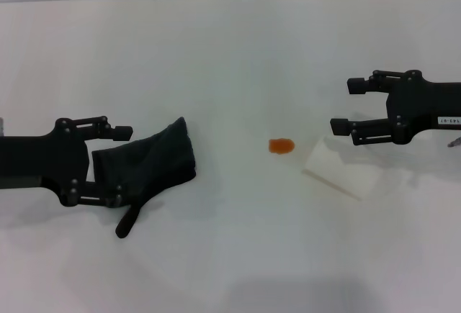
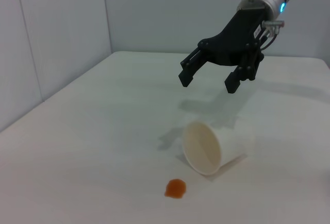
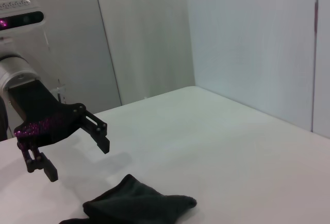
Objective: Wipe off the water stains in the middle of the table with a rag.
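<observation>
Nothing wiped yet, by the look of it: the stain (image 1: 281,145) sits whole and orange on the worktop (image 1: 238,54), with no smear around it. You've got your left end effector (image 1: 124,165) spread wide and empty, with the rag (image 1: 153,163) lying between its fingers and just ahead of them. The right wrist view shows that end effector up off the worktop, above and behind the cloth, so it isn't touching the rag and no grasp has been made. The rag lies slack and flat, its narrow tail trailing back beside the lower finger.

From the left fingertips, the stain lies well ahead, beyond the far edge of the rag, with bare worktop between. Your right end effector (image 1: 341,106) hovers open and empty too, raised above a tipped-over cup (image 1: 338,169); the stain sits just off the cup's mouth, ahead of and below those fingers.

So in my judgement the whole job is still ahead of you: lower onto the rag, close on it, carry or drag it across to the stain, and rub until the orange is gone. Mind the cup on the far side of the stain; a long wiping stroke could knock it.
</observation>
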Robot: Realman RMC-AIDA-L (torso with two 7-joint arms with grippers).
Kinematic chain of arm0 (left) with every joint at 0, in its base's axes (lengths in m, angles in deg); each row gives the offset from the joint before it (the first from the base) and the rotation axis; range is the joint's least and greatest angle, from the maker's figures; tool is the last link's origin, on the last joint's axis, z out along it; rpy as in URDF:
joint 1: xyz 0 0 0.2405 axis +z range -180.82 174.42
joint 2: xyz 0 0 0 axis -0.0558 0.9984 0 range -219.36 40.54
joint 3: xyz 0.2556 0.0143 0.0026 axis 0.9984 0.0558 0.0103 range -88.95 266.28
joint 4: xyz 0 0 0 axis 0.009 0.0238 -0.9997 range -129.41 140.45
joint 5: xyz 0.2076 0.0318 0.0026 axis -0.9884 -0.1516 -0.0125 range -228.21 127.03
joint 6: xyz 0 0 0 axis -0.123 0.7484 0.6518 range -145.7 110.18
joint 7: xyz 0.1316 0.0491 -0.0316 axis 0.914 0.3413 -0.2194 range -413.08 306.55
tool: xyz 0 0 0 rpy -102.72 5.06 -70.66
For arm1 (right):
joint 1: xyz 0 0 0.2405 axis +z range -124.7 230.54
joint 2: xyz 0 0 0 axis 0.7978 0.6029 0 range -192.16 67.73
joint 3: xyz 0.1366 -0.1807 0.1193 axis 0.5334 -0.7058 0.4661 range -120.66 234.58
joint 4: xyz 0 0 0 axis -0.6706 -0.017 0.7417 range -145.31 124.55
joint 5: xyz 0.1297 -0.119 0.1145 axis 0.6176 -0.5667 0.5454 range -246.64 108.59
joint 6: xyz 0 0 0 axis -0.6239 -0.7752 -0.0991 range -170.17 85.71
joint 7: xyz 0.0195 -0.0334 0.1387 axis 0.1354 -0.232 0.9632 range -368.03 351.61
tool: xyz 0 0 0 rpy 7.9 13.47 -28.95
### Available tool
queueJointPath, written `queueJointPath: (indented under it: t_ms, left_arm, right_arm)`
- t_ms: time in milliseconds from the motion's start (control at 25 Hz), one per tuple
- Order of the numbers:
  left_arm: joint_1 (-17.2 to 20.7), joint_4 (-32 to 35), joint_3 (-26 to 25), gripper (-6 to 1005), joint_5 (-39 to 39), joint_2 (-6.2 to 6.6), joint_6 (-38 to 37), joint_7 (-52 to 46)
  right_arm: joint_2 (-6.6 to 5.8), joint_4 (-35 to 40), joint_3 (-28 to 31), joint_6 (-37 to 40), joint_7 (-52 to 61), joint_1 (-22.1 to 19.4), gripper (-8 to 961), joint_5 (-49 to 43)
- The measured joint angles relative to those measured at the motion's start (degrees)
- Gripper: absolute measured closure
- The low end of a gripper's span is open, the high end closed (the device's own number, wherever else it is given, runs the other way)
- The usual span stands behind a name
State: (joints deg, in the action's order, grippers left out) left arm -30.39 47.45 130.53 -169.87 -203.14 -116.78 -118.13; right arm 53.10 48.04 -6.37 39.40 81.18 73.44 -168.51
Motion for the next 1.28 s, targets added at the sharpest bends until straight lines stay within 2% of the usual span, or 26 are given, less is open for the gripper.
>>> queueJointPath:
  t_ms: [600, 1040, 1280]
  left_arm:
    - [-1.28, -0.08, -0.03, 148, -0.08, 0.15, 0.25, -1.17]
    - [-1.09, -0.33, -0.03, 150, -0.08, 0.17, 0.51, -1.18]
    - [-1.12, -0.33, -0.25, 152, -0.08, 0.01, 0.56, -1.91]
  right_arm:
    - [-0.32, 0.65, 0.14, -0.92, 3.77, 0.48, 100, -0.65]
    - [-0.28, 12.26, -0.30, -0.40, 22.19, 0.34, 101, -15.69]
    - [-0.17, 20.11, -0.69, 3.53, 30.78, 0.43, 102, -21.44]
